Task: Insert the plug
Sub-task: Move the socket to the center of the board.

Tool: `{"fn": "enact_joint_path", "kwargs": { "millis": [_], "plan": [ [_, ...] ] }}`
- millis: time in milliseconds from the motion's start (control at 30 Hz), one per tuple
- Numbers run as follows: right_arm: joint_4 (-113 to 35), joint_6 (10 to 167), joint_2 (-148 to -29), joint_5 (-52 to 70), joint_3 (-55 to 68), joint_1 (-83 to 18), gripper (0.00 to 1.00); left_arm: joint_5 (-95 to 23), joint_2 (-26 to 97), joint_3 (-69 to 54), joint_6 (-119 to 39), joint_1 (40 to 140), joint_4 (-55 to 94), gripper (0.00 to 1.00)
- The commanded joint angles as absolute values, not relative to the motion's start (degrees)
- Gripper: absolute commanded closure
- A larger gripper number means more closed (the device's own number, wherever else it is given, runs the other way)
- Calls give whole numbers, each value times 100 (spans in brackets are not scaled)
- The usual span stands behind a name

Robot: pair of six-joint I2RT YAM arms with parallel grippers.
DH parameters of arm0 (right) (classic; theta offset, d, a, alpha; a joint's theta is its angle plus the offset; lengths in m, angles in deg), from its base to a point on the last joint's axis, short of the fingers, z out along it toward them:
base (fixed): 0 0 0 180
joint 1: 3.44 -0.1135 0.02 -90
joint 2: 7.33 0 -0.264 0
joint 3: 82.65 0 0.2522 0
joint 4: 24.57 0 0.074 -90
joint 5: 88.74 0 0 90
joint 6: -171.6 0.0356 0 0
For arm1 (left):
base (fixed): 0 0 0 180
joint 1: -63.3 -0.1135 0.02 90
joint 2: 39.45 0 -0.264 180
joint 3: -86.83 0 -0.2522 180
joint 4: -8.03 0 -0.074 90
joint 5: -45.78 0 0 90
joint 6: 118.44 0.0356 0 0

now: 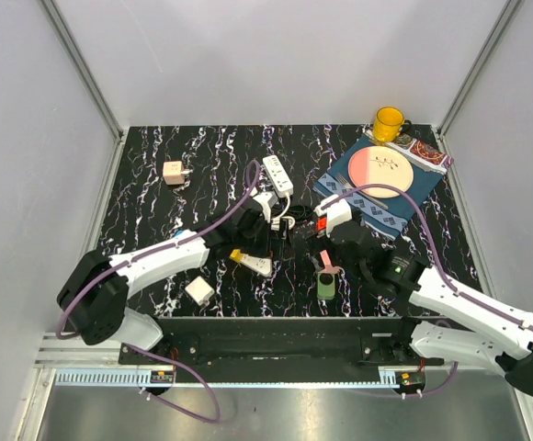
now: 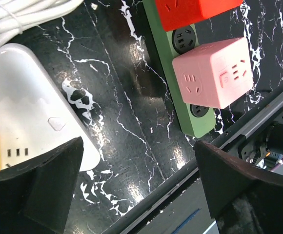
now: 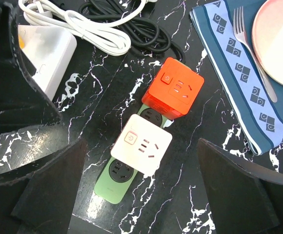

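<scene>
We see the pink cube (image 3: 141, 148) sitting on the green strip (image 3: 114, 178), just beside an orange cube (image 3: 175, 92), at the table (image 1: 156, 193) front. Our right gripper (image 3: 141, 142) hangs above it, the left gripper (image 2: 139, 156) beside it (both spread wide, empty). A white strip (image 2: 29, 112) and coiled cables (image 3: 102, 24) lie near.
</scene>
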State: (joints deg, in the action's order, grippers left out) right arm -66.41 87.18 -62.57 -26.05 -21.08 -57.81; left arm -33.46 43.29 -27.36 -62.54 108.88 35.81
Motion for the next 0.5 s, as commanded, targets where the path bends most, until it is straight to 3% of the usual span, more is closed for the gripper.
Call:
{"fn": "enact_joint_path", "kwargs": {
  "millis": [0, 267, 467],
  "plan": [
    [-6408, 8915, -6138, -2337, -2126, -5741, 0, -3885, 3852, -2754, -6350, 10874, 3514, 1],
    [-6338, 8924, -6778, -1738, -1880, -5714, 0, -5589, 1849, -3414, -6588, 10681, 4542, 1],
    [-6180, 8959, -7254, -1369, -1669, -5714, 0, -6196, 942, -3695, -6544, 9917, 5351, 1]
  ]
}}
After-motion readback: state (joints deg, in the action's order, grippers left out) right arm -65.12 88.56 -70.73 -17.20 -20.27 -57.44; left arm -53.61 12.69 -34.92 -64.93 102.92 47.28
